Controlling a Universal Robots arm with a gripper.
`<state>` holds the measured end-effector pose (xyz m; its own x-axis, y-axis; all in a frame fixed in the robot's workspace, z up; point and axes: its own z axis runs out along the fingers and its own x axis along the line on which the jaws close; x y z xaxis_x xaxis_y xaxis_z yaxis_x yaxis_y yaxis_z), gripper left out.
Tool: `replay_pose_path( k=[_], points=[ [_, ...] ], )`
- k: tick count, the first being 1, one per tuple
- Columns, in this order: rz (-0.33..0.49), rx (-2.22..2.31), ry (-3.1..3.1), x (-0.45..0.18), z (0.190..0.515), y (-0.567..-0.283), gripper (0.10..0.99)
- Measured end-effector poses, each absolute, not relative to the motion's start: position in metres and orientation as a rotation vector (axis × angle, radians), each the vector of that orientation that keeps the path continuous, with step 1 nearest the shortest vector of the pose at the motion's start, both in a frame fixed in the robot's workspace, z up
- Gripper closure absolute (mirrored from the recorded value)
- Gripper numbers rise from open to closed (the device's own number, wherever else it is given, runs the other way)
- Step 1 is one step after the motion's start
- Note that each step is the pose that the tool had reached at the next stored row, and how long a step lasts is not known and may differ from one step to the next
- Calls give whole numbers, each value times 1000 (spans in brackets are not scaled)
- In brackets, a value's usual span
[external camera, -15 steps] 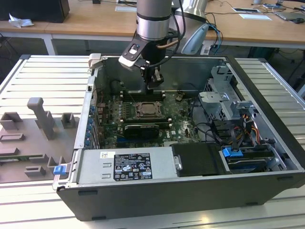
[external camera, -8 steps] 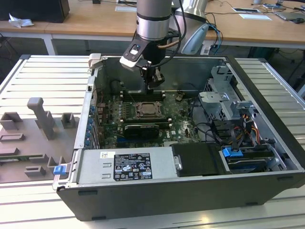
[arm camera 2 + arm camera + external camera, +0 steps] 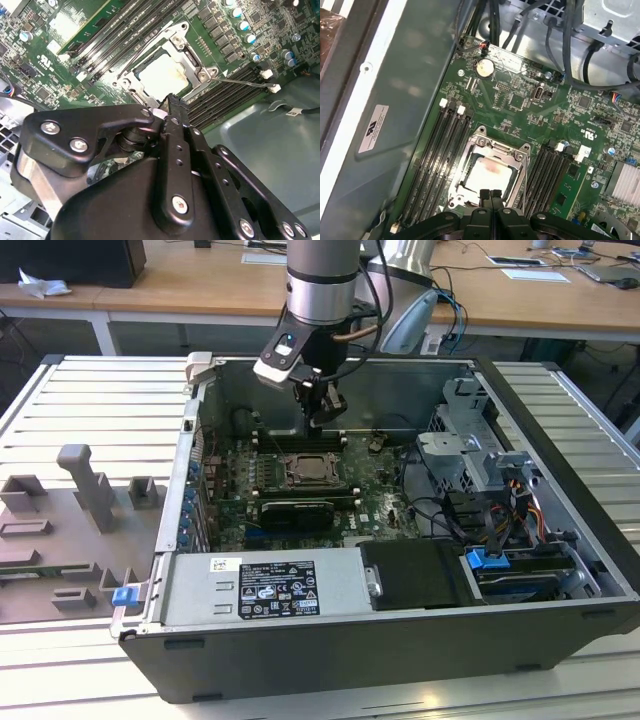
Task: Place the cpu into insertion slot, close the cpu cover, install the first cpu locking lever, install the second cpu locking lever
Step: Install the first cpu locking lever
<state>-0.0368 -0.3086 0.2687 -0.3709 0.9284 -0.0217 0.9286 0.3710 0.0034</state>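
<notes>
My hand point(image 3: 490, 194), pressed together and empty, hovers at the edge of the cpu cover point(image 3: 496, 150) — the cpu point(image 3: 487, 175) lies in the insertion slot point(image 3: 454, 199). I'd press squarely on the metal frame — never the chip's face.

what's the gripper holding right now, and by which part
Nothing. The gripper is shut with nothing in it, by the edge of the cpu cover; the cpu lies under that cover.

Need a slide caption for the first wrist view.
Wrist close-up: black gripper, jaws shut, over the pale square metal cpu framed by the closed thin silver-grey metal cpu cover.
</notes>
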Motion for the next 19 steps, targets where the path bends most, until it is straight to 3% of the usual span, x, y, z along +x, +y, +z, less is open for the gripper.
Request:
replay_pose_path(
  k=[19],
  points=[
    [-12, 1579, 2692, -37, 269, -309, 980]
  ],
)
